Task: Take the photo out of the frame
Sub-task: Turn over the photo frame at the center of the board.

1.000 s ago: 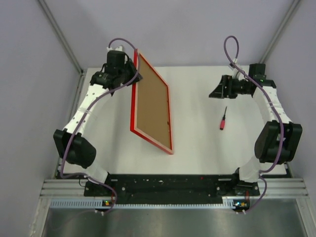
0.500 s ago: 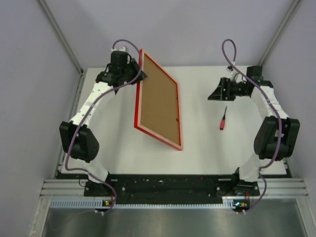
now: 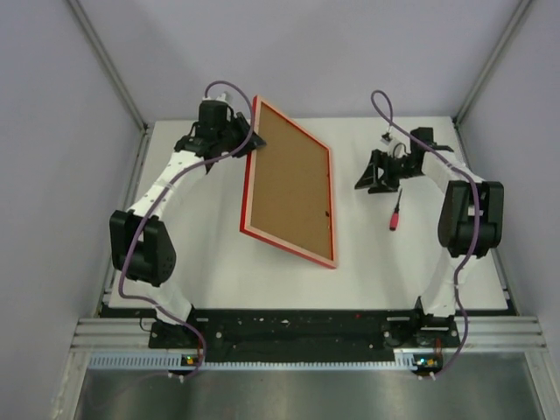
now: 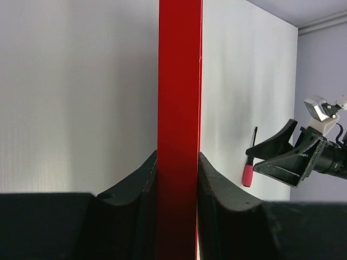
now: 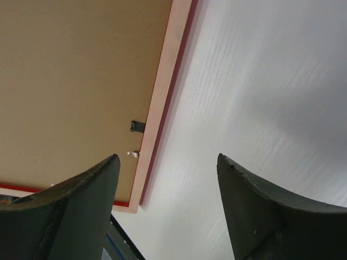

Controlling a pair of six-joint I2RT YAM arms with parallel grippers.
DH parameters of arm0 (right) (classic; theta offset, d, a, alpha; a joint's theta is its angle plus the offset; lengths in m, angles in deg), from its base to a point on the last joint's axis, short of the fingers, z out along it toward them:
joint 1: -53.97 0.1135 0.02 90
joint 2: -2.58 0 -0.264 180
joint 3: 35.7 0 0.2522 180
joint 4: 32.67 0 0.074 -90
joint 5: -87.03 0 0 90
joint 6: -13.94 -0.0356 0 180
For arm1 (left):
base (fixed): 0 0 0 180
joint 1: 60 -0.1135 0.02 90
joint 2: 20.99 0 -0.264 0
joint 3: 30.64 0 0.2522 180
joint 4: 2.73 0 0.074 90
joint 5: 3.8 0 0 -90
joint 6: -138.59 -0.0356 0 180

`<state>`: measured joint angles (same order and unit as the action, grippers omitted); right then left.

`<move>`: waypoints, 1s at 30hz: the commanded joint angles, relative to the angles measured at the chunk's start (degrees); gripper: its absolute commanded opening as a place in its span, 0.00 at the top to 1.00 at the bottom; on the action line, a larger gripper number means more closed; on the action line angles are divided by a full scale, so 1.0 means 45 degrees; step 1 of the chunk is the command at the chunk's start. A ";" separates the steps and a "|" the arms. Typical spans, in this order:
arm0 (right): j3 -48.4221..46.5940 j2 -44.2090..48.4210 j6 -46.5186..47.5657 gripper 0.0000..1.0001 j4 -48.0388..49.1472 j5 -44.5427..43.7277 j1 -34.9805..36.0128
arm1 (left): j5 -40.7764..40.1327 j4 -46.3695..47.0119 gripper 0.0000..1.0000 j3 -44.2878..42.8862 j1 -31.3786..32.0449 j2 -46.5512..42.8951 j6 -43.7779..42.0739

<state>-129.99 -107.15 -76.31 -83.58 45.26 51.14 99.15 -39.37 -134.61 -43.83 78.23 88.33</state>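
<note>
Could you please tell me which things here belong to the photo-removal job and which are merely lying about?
Job: thin red rectangular picture frame, its brown backing board, left pincer clamping its edge, open right pincer.
Lying about: small red-handled screwdriver on the white table.

Cannot see the photo: hidden behind the brown back of the frame (image 3: pixel 289 188) in the top view. Edge-on in the left wrist view, cut off top and bottom; left fingers (image 4: pixel 135 200) cropped by the bottom edge. Cropped at top and left in the right wrist view (small dark clip (image 5: pixel 137 126) on the back, too small to make out). Right fingers (image 5: pixel 81 206) cropped below as well. Screwdriver (image 3: pixel 395 213) tip too small to tell.
</note>
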 commanded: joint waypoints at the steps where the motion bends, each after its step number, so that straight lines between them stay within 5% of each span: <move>1: -0.1165 -0.0671 -0.0588 0.30 0.0657 -0.0696 0.1115 | 0.0227 0.0220 1.00 0.0457 -0.0115 0.0509 -0.0902; 24: -0.2182 -0.2353 -0.1116 0.40 0.0560 -0.4310 0.2446 | 0.1146 0.0161 1.00 0.2762 -0.0604 0.0842 -0.1645; 30: -0.2279 -0.2470 -0.1019 0.54 0.0365 -0.4622 0.2621 | 0.1263 0.0239 1.00 0.3192 -0.0604 0.0959 -0.1645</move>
<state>-137.12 -117.73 -81.64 -81.70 26.64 61.72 108.39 -32.24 -122.76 -46.70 81.33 85.97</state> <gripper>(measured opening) 0.514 0.340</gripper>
